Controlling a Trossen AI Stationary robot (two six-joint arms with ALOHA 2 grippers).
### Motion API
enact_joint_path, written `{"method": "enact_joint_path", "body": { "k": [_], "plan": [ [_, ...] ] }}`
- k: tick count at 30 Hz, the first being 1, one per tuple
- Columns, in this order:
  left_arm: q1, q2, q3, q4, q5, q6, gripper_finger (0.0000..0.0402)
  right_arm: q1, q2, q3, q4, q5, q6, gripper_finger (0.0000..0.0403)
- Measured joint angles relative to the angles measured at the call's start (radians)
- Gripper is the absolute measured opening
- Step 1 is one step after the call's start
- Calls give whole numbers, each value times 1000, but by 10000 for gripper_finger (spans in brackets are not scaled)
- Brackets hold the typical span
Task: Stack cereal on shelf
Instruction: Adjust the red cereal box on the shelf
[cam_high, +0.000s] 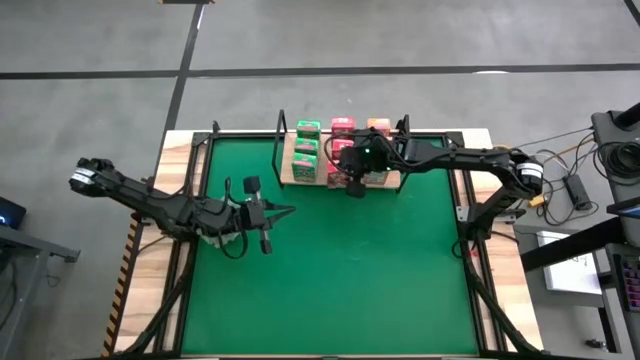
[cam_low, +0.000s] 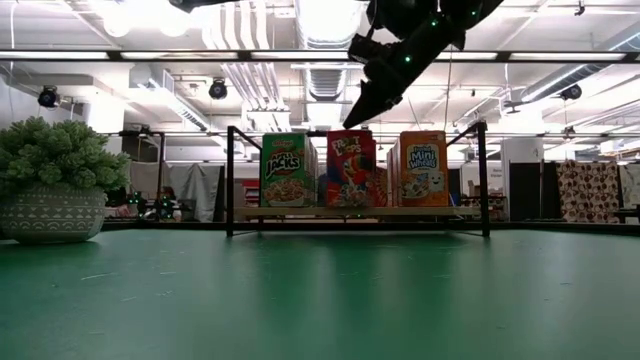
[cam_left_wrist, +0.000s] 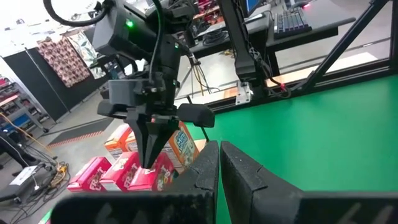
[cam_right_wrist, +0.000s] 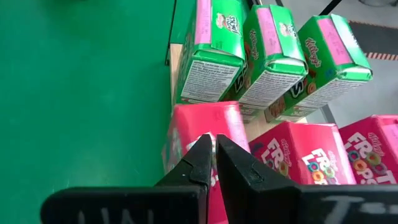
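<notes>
All the cereal (cam_high: 341, 150) I can see stands upright on the shelf (cam_low: 350, 212) at the far edge of the worktop (cam_high: 330, 270), in green, pink-red and orange rows. My right pincer (cam_right_wrist: 213, 163) hangs just above the front pink-red box (cam_right_wrist: 202, 134), fingers closed on nothing. I judge the stacking is at its last step; next calls for nudging the front pink-red box back into line with closed fingers. Left pincer (cam_high: 266, 222) idles over the mat, closed and empty.
</notes>
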Motion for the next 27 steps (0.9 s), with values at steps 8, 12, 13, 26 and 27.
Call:
{"method": "enact_joint_path", "body": {
  "k": [8, 12, 13, 26, 27],
  "plan": [
    [0, 0, 3, 3, 0, 0, 0, 0, -12, 0, -20, 0, -27, 13],
    [0, 0, 3, 3, 1, 0, 0, 0, -12, 0, -2, 0, -4, 13],
    [0, 0, 3, 3, 1, 0, 0, 0, -12, 0, 10, 0, 2, 13],
    [0, 0, 3, 2, 1, 0, 0, 0, 46, -7, 104, -5, 7, 13],
    [0, 0, 3, 2, 2, 0, 0, 0, 49, -6, 103, 2, 7, 13]
  ]
}}
